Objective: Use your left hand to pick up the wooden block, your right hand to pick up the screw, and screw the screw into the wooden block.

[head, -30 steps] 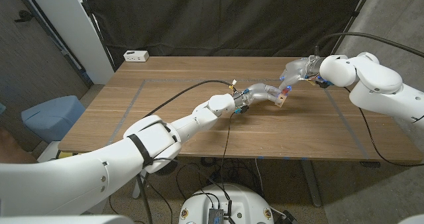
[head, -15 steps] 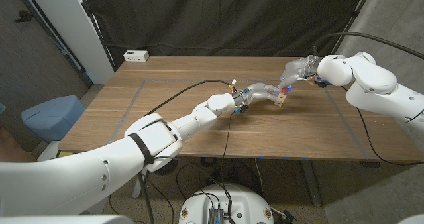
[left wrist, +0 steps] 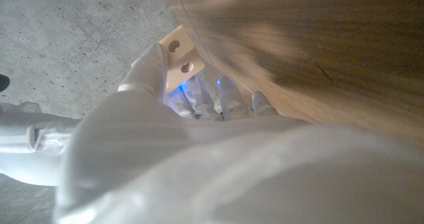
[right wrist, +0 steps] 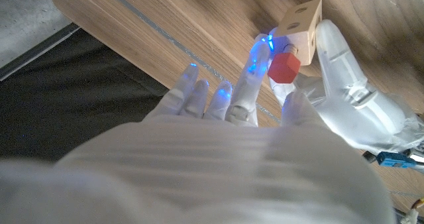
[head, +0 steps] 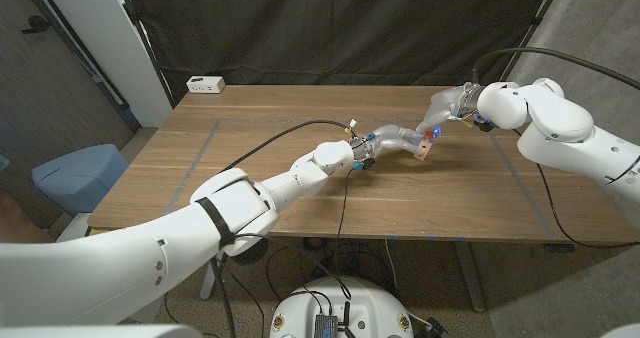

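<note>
My left hand (head: 398, 139) grips the pale wooden block (head: 425, 153) just above the table, right of centre. In the left wrist view the block (left wrist: 179, 52) shows two holes, and my left hand's fingers (left wrist: 149, 71) wrap its side. My right hand (head: 445, 106) reaches in from the right and pinches the red-headed screw (head: 432, 134) against the block. In the right wrist view the red screw head (right wrist: 285, 68) stands a little off the block (right wrist: 301, 26), between my right fingertips (right wrist: 255, 58). A short length of the screw's shaft shows.
A white box (head: 205, 83) sits at the table's back left corner. A black cable (head: 270, 143) runs over the table (head: 260, 163) to my left wrist. Blue tape lines (head: 200, 158) mark the tabletop. A blue seat (head: 80, 173) stands left of the table.
My right arm has drifted slightly left toward the block. The left hand and the block stay in place.
</note>
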### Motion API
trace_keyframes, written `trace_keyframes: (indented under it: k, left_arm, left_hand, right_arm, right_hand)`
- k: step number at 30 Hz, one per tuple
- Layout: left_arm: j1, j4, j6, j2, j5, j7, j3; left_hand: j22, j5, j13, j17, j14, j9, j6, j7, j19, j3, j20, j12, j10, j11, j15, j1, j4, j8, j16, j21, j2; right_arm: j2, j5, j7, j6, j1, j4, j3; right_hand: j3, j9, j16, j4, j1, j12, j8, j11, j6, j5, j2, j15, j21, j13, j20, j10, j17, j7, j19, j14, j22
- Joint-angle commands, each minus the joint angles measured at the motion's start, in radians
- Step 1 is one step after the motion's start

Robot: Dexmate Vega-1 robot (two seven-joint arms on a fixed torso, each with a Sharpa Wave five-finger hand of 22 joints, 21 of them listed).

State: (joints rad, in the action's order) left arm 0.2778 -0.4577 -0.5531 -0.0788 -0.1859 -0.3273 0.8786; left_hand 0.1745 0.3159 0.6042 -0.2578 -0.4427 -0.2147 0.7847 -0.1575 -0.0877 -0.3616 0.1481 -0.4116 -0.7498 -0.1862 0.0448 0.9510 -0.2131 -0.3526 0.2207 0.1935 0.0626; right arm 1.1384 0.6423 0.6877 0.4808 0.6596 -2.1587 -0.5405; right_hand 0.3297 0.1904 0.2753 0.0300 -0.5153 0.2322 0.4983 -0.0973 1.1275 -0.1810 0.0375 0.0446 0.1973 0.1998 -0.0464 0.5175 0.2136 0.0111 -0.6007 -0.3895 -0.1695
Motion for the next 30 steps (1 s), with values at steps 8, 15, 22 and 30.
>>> trace_keyframes:
  k: [8,15,22,30]
  left_arm:
    - [-0.015,0.043,-0.017,-0.016,-0.003,0.014,0.0]
    - [-0.018,0.051,-0.021,-0.019,-0.005,0.016,0.001]
    - [-0.017,0.047,-0.03,-0.016,-0.004,0.018,0.003]
    - [-0.005,0.026,-0.04,-0.005,-0.002,0.015,0.003]
  left_hand:
    - [0.005,0.004,0.005,-0.003,-0.012,-0.006,0.066,0.027,-0.002,-0.064,0.002,-0.018,-0.013,-0.006,0.055,-0.05,0.056,-0.007,0.002,0.008,0.061]
    - [0.005,0.003,0.005,-0.003,-0.013,-0.006,0.069,0.027,-0.004,-0.063,0.0,-0.019,-0.014,-0.007,0.058,-0.049,0.054,-0.008,0.002,0.008,0.059]
    - [0.005,0.003,0.005,-0.004,-0.017,-0.006,0.072,0.027,-0.004,-0.062,0.0,-0.02,-0.015,-0.009,0.06,-0.049,0.055,-0.009,0.005,0.008,0.059]
    - [0.005,0.002,0.004,-0.005,-0.018,-0.006,0.073,0.028,-0.005,-0.06,0.0,-0.02,-0.015,-0.01,0.059,-0.048,0.055,-0.01,0.006,0.008,0.058]
  right_arm:
    - [-0.011,0.014,0.017,0.029,-0.012,-0.003,-0.004]
    - [-0.001,0.004,0.022,0.046,-0.006,-0.015,0.007]
    - [0.01,-0.004,0.044,0.058,-0.01,-0.027,0.008]
    - [0.045,-0.063,0.035,0.05,0.012,-0.054,0.043]
  right_hand:
    - [-0.028,0.002,-0.01,-0.014,0.056,-0.013,-0.028,0.033,-0.029,0.002,0.016,0.088,0.001,0.002,0.006,-0.007,-0.003,-0.017,-0.011,-0.011,-0.003]
    - [-0.036,0.004,-0.026,-0.011,0.073,-0.026,-0.063,0.062,-0.087,-0.003,0.027,0.071,-0.002,0.002,0.012,-0.031,-0.01,-0.022,-0.006,-0.003,-0.003]
    - [-0.042,0.006,-0.048,-0.007,0.088,-0.038,-0.114,0.108,-0.18,-0.007,0.029,0.048,-0.008,0.004,0.026,-0.066,-0.013,-0.034,0.013,0.026,-0.003]
    - [-0.044,0.012,-0.072,0.018,0.077,-0.047,-0.176,0.126,-0.299,-0.008,0.034,0.025,-0.013,0.008,0.046,-0.128,-0.015,-0.029,0.044,0.071,-0.003]
